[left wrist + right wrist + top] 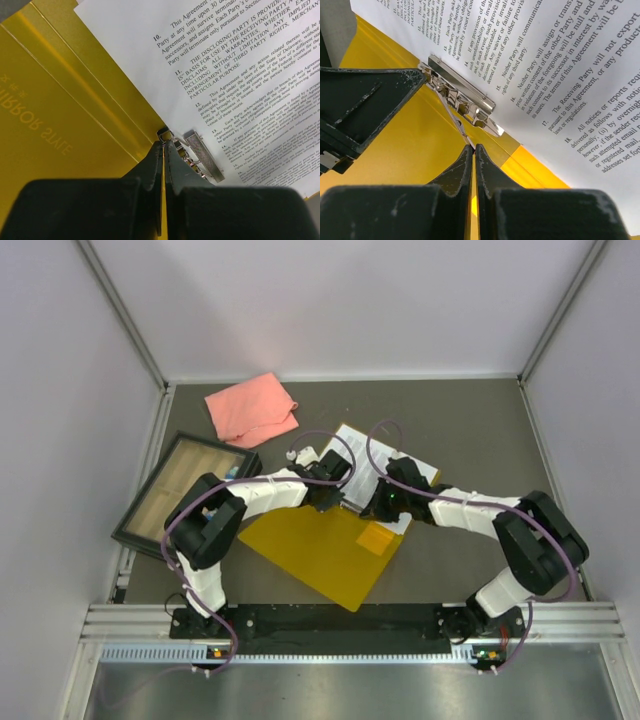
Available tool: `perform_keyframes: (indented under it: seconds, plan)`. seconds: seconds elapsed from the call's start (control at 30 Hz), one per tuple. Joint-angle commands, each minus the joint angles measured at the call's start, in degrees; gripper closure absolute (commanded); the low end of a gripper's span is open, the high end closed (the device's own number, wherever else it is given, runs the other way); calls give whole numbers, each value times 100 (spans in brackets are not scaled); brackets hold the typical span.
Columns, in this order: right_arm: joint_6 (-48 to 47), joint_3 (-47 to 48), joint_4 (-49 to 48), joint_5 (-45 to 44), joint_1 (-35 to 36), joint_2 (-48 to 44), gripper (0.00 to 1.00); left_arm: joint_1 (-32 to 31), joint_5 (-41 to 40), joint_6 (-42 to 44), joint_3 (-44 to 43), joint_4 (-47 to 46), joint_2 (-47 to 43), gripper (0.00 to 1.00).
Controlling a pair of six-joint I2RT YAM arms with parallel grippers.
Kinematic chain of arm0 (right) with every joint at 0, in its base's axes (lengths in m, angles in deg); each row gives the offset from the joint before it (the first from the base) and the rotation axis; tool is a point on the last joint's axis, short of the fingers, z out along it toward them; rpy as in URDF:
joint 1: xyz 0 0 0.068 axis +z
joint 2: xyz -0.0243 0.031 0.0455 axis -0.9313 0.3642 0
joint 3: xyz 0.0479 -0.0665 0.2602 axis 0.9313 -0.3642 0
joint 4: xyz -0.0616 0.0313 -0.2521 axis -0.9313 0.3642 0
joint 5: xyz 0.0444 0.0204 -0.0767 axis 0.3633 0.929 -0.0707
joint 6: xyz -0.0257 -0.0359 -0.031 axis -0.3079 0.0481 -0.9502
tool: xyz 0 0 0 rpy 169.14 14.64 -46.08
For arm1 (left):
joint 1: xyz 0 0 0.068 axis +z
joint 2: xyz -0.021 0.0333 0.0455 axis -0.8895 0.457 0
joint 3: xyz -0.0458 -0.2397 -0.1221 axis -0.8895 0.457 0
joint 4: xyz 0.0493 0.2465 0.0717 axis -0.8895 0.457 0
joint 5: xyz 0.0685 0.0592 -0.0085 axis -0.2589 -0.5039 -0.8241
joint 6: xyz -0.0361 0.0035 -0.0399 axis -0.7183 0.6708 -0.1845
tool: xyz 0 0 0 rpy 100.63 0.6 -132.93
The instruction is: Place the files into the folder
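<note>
Grey and matte, the table sits inside a plain white-walled booth, with a ribbed aluminium rail along its near edge where two black-and-white arms are bolted. One yellow folder lies opened flat at the middle of the table, turned at an angle, its plastic glossy, creased in long parallel ridges and marked with faint lettering. On its far-right part rest the white sheets; only the top page shows, covered in numbered paragraphs of small black print, so how many lie beneath cannot be told. One shiny metal clip sits on the folder at the paper's edge, a long flat bar with sprung parts and a thin wire arm. Both claws meet over that spot, just beside each other. The left gripper has its two dark fingers pressed together, tips right at one end of the clip. The right gripper is likewise closed tight, and the clip's wire arm runs down to its tips; whether it is pinched there cannot be told. Well apart to the far left lie one crumpled pink cloth and one rectangular black-framed tray with a slatted tan inside.
</note>
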Motion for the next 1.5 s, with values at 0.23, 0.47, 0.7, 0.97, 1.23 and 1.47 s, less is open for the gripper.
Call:
perform_keyframes:
  seconds: [0.23, 0.47, 0.7, 0.97, 1.23, 1.47]
  plan:
    - [-864, 172, 257, -771, 4, 546, 100, -34, 359, 923, -117, 655, 363, 100]
    - [-1004, 216, 248, -973, 4, 775, 100, -42, 526, 1161, -109, 575, 441, 100]
    - [-803, 489, 801, -1333, -5, 1038, 100, -42, 579, 1231, 14, 479, 442, 100]
    - [-671, 744, 1118, -1500, 118, 1285, 100, -51, 649, 1266, 76, 391, 450, 100]
    - [-293, 428, 179, -527, 206, 1277, 100, -121, 623, 985, 243, 312, 336, 100]
    - [-310, 656, 169, 231, 206, 785, 100, -148, 632, 880, 226, 242, 248, 100]
